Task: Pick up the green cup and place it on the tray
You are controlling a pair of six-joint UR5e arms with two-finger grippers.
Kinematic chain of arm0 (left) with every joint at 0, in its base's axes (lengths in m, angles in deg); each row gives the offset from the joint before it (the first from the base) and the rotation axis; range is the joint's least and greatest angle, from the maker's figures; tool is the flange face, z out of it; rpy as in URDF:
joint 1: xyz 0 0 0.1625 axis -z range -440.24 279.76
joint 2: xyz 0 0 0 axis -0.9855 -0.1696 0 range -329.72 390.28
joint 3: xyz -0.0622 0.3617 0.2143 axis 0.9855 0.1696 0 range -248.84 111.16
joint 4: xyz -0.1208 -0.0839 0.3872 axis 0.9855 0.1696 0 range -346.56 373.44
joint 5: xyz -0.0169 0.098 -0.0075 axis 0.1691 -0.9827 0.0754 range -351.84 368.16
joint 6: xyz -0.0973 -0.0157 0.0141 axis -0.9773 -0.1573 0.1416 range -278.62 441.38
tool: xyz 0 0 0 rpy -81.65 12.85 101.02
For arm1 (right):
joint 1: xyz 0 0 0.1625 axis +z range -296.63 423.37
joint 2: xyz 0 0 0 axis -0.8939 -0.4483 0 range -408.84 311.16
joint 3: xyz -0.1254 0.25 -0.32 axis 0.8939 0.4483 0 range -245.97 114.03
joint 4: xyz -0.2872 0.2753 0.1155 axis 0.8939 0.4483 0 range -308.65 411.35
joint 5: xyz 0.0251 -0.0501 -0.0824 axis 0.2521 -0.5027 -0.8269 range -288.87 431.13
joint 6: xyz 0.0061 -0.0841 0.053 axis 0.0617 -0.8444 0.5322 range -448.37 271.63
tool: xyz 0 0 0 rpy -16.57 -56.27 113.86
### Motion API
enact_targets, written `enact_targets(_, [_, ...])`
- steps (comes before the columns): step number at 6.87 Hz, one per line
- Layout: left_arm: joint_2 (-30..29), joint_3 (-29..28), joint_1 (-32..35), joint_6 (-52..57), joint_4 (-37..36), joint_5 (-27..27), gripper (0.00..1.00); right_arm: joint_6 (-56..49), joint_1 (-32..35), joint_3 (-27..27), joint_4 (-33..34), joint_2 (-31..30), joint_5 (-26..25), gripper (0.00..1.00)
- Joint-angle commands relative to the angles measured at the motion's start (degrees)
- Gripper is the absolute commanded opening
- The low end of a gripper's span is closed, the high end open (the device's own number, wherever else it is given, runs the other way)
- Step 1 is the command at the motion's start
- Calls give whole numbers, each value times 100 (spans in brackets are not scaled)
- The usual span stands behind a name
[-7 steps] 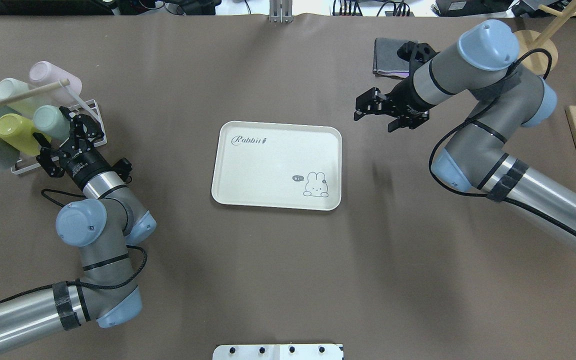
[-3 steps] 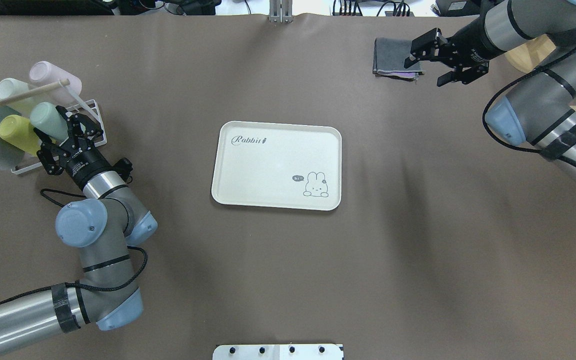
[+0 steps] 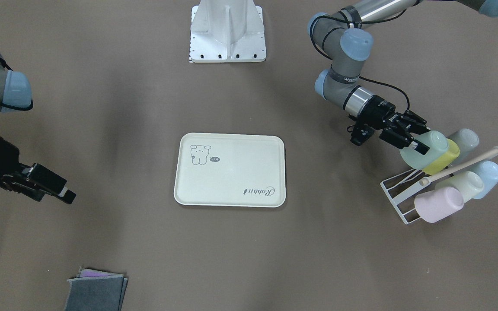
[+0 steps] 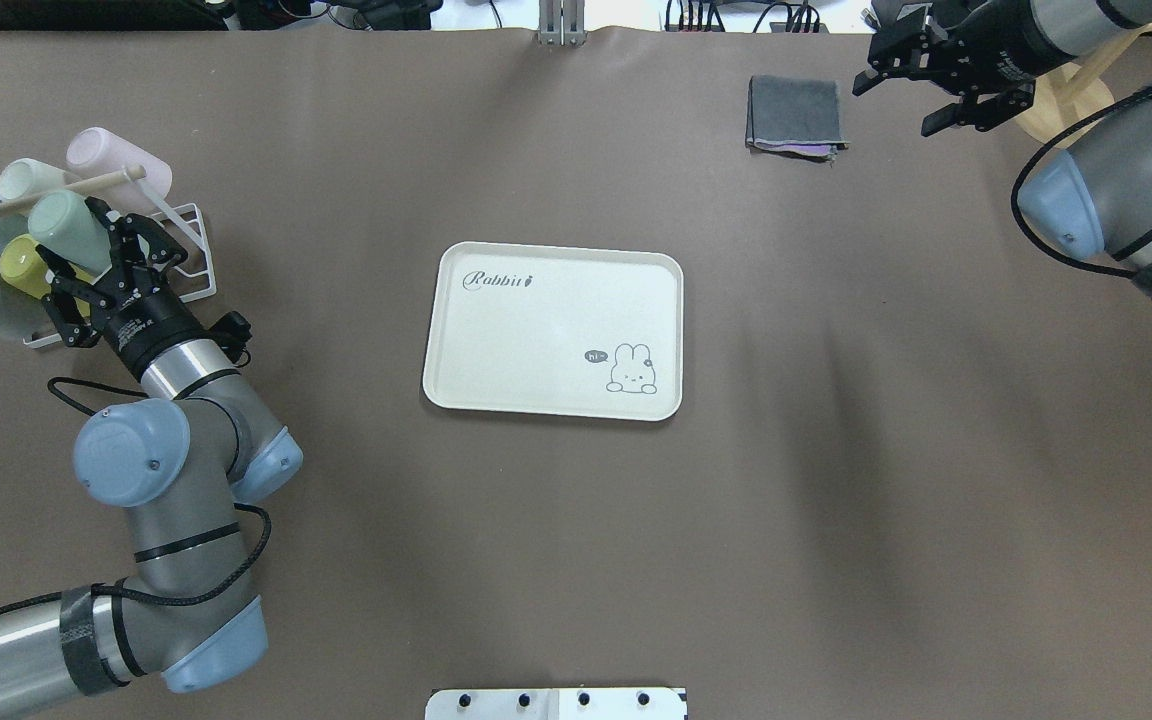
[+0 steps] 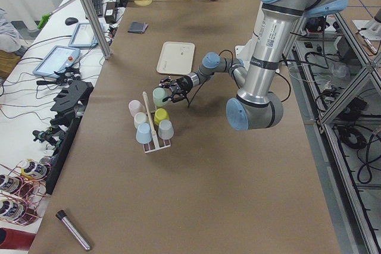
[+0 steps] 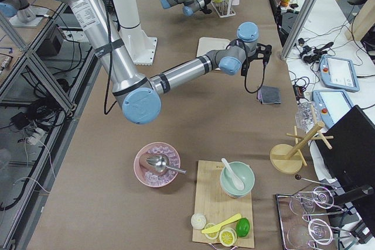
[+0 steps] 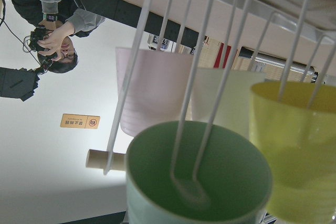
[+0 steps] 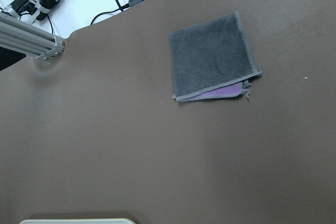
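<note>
The green cup (image 4: 64, 216) is upside down over a peg of a white wire rack (image 4: 194, 285) at the table's left. My left gripper (image 4: 86, 242) is shut on the cup; in the front-facing view the gripper (image 3: 419, 139) grips the cup (image 3: 428, 149) near its rim. In the left wrist view a wire peg (image 7: 195, 129) reaches inside the cup's mouth (image 7: 210, 192). The cream tray (image 4: 536, 340) lies flat mid-table with nothing on it, and it also shows in the front-facing view (image 3: 231, 177). My right gripper (image 4: 898, 102) is open and holds nothing, high over the far right corner.
The rack also holds a yellow-green cup (image 4: 21, 268), a pink cup (image 4: 116, 160), a cream one and pale blue ones, under a wooden rod (image 4: 36, 195). A folded grey cloth (image 4: 796, 112) lies far right. A wooden stand and board sit at the right edge.
My left gripper has moved up with the green cup, and the rack cups shifted a little. My right arm swung up and back to the far right corner.
</note>
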State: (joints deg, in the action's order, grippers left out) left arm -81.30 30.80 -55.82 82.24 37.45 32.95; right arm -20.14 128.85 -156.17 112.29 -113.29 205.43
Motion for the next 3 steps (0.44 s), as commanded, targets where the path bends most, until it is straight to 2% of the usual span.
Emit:
enact_targets(1, [285,1104,-120,-24,-840,35,23,-915,183,-961,811,-584,-62,100])
enact_targets(2, [277,1580,-138,-33,-1184,105,23,-1065,218,-1277,857,-978,-158,100])
enact_targets(3, [164,1863,-182,-94,-1161,845,23,-1545,402,-1420,892,-1251,-150,100])
